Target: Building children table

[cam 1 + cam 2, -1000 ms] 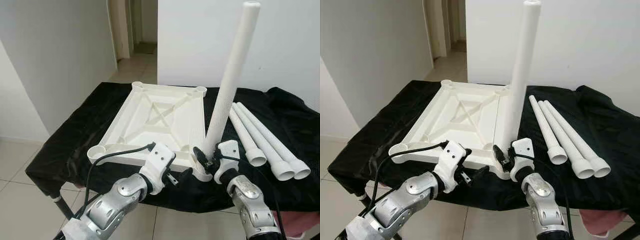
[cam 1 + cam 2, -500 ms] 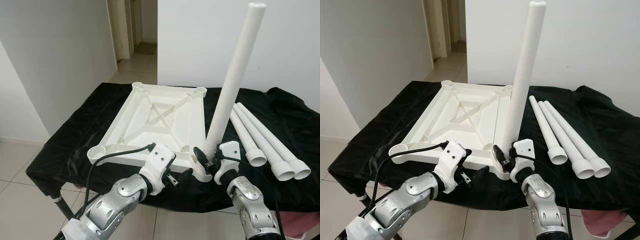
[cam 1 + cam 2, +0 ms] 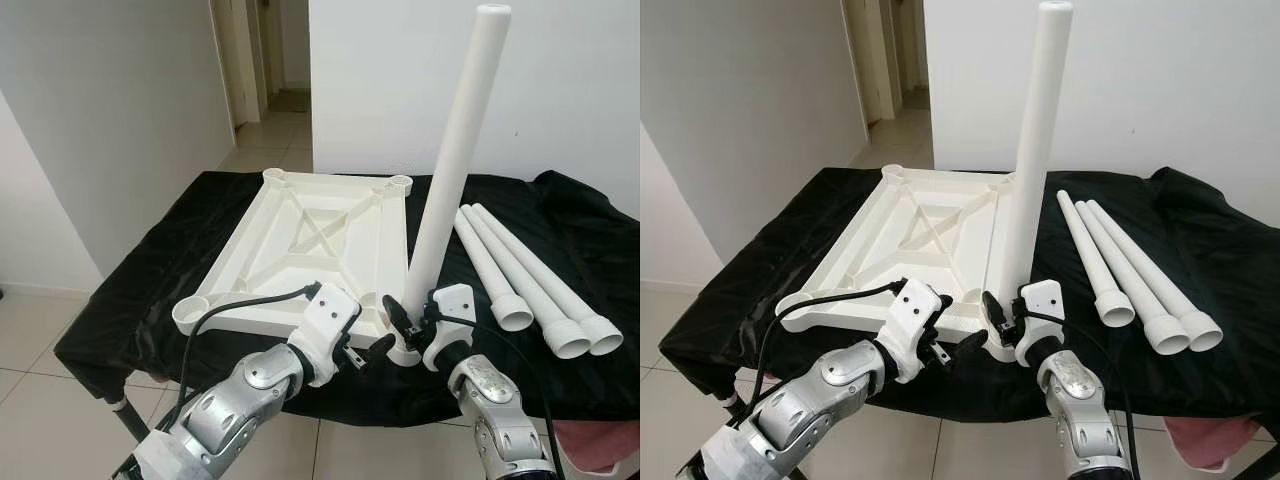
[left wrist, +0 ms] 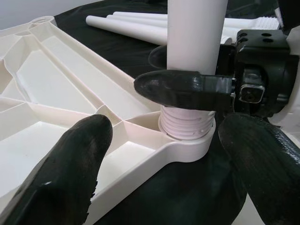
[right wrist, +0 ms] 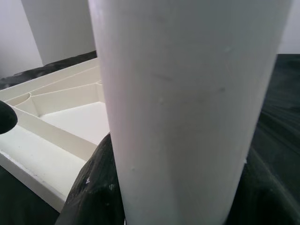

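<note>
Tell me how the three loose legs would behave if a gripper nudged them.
The loose legs are round tubes lying side by side on the black cloth, so they would likely roll, though the flared ends may curb that. They look like hollow plastic: probably stiff and light. The smooth surface may slip between fingers.
</note>
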Available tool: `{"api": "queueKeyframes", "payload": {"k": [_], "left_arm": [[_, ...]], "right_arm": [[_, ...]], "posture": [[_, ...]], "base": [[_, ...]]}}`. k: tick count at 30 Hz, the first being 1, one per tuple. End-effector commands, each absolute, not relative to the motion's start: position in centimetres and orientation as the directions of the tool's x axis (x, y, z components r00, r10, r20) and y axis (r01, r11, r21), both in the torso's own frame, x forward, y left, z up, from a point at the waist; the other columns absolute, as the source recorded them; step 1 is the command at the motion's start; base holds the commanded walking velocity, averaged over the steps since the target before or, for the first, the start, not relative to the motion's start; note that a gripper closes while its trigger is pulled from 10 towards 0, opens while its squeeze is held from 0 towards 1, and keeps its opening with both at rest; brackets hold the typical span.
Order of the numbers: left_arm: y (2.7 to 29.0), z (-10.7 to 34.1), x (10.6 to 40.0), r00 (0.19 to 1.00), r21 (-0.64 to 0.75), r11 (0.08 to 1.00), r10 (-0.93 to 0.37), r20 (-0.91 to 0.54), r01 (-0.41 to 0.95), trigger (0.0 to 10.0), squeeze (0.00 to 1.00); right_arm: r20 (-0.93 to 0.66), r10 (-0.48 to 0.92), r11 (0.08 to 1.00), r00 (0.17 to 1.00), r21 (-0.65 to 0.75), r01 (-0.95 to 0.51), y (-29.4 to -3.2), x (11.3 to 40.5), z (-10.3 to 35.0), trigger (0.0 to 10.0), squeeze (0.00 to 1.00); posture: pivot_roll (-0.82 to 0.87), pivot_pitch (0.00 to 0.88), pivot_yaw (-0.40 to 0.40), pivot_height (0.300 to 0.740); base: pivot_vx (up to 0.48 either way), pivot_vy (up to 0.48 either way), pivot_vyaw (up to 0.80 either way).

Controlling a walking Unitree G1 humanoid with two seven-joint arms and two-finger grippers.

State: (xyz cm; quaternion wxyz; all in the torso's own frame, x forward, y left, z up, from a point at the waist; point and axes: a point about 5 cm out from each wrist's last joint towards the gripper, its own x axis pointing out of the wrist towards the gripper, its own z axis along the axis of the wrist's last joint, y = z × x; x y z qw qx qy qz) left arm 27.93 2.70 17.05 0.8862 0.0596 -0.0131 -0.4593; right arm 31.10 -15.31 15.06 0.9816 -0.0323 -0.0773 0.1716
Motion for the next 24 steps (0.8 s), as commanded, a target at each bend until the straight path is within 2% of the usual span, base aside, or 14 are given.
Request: {"api": "queueKeyframes", "payload": {"k": [1,3,4,9,10,11,12,13,14,19,24], "left_arm": [[2.5,16.7,26.9,0.356,0.107,0.347,-0.932,-0.074,0.932,10.0,0.00],[2.5,16.7,26.9,0.356,0.107,0.347,-0.932,-0.074,0.932,10.0,0.00],[2.9,16.7,27.0,0.374,0.107,0.366,-0.924,-0.077,0.924,10.0,0.00],[3.0,16.7,27.0,0.381,0.107,0.372,-0.921,-0.076,0.922,10.0,0.00],[3.1,16.6,27.1,0.392,0.107,0.384,-0.917,-0.074,0.917,10.0,0.00],[3.1,16.6,27.1,0.392,0.107,0.384,-0.917,-0.074,0.917,10.0,0.00],[3.1,16.7,27.1,0.406,0.105,0.398,-0.911,-0.069,0.911,10.0,0.00],[3.1,16.7,27.1,0.406,0.105,0.398,-0.911,-0.069,0.911,10.0,0.00],[3.2,16.6,27.2,0.416,0.104,0.408,-0.907,-0.067,0.907,10.0,0.00],[3.3,16.5,27.1,0.422,0.100,0.415,-0.904,-0.067,0.904,10.0,0.00],[3.3,16.7,27.5,0.425,0.109,0.417,-0.903,-0.065,0.902,10.0,0.00]], "right_arm": [[0.129,0.310,0.950,0.942,-0.058,-0.305,-15.2,30.8,14.6,10.0,0.00],[0.129,0.310,0.950,0.942,-0.058,-0.305,-15.2,30.8,14.6,10.0,0.00],[0.110,0.145,0.989,0.983,0.012,-0.147,-15.3,30.5,14.4,10.0,0.00],[0.099,0.085,0.996,0.991,0.028,-0.088,-15.3,30.3,14.3,10.0,0.00],[0.097,0.005,0.999,0.995,0.047,-0.010,-14.8,30.1,14.3,10.0,0.00],[0.097,0.005,0.999,0.995,0.047,-0.010,-14.8,30.1,14.3,10.0,0.00],[0.091,-0.088,0.994,0.992,0.068,0.082,-14.5,29.9,14.2,10.0,0.00],[0.091,-0.088,0.994,0.992,0.068,0.082,-14.5,29.9,14.2,10.0,0.00],[0.085,-0.172,0.983,0.981,0.087,0.165,-14.4,29.7,14.1,10.0,0.00],[0.055,-0.231,0.968,0.971,0.111,0.224,-14.3,29.5,13.7,10.0,0.00],[0.079,-0.206,0.975,0.975,0.108,0.197,-14.4,29.6,14.2,10.0,0.00]], "posture": [[-0.11,0.054,0.091,0.740],[-0.11,0.054,0.091,0.740],[-0.10,0.061,0.073,0.740],[-0.10,0.061,0.073,0.740],[-0.09,0.065,0.064,0.740],[-0.09,0.065,0.064,0.740],[-0.09,0.072,0.059,0.740],[-0.09,0.072,0.059,0.740],[-0.09,0.072,0.057,0.740],[-0.09,0.071,0.056,0.740],[-0.09,0.076,0.049,0.740]], "base": [[0.000,0.000,0.00],[0.000,0.000,0.00],[0.000,0.000,0.00],[0.000,0.000,0.00],[0.000,0.000,0.00],[0.000,0.000,0.00],[0.000,0.000,0.00],[0.000,0.000,0.00],[0.000,0.000,0.00],[0.000,0.000,0.00],[0.000,0.000,0.00]]}}
